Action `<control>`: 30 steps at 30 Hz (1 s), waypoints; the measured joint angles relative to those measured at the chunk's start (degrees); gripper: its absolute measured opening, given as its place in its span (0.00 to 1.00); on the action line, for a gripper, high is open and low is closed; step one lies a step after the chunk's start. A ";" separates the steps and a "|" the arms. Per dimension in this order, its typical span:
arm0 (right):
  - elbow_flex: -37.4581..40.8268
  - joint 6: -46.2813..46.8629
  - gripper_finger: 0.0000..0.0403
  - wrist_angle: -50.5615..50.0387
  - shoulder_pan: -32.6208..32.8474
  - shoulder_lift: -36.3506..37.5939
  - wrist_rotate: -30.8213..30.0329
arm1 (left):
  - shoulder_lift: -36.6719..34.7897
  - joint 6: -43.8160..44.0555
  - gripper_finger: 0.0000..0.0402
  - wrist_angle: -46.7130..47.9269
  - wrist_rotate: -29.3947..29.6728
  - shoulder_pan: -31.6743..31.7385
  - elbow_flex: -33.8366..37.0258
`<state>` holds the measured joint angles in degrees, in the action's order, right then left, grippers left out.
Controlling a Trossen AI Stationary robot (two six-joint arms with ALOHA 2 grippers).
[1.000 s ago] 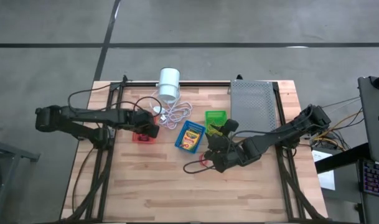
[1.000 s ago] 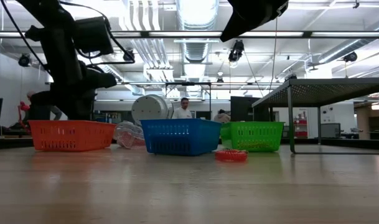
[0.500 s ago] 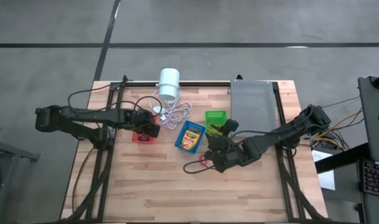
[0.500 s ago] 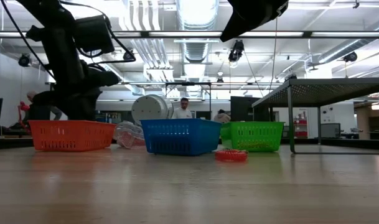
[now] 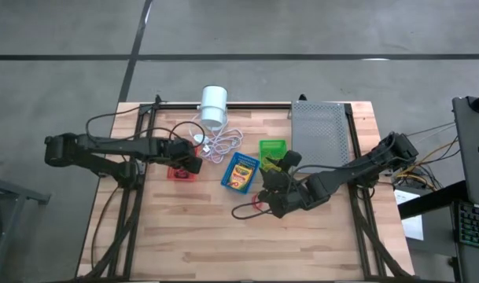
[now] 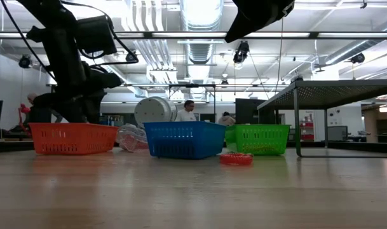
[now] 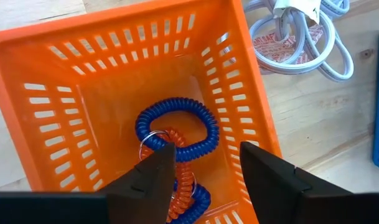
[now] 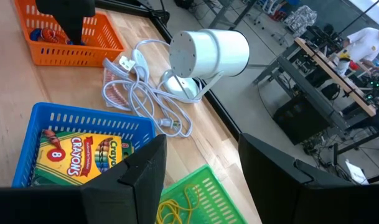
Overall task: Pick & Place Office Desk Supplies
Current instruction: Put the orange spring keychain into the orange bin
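Two left fingers (image 7: pixel 155 180) stand parted, empty, above coiled bands (image 7: pixel 173 140) in the orange basket (image 7: pixel 46 106).

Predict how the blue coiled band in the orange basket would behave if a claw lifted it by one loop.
The blue coiled band would probably stretch and dangle, being a springy spiral. Tangled with the orange coil, it might drag that along. It looks light.
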<state>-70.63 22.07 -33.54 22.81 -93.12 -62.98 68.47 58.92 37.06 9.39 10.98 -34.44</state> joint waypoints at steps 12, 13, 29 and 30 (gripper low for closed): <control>0.00 0.00 0.49 -0.02 0.00 0.00 0.00 | -1.21 -0.68 0.46 8.35 0.01 -0.13 -6.22; 0.00 0.00 0.49 0.00 0.00 0.00 0.00 | -1.51 -1.11 0.46 9.21 0.04 -0.17 -7.30; 0.00 -0.01 0.49 0.00 0.04 0.00 0.00 | -2.64 -36.09 0.46 -17.39 27.74 -23.37 -10.20; 0.00 0.00 0.49 -0.01 0.04 0.00 0.00 | -2.46 -39.25 0.46 -20.18 29.65 -25.41 -9.44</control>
<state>-70.63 22.07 -33.55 22.85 -93.12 -62.98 66.00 19.67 16.88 39.03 -14.43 -43.88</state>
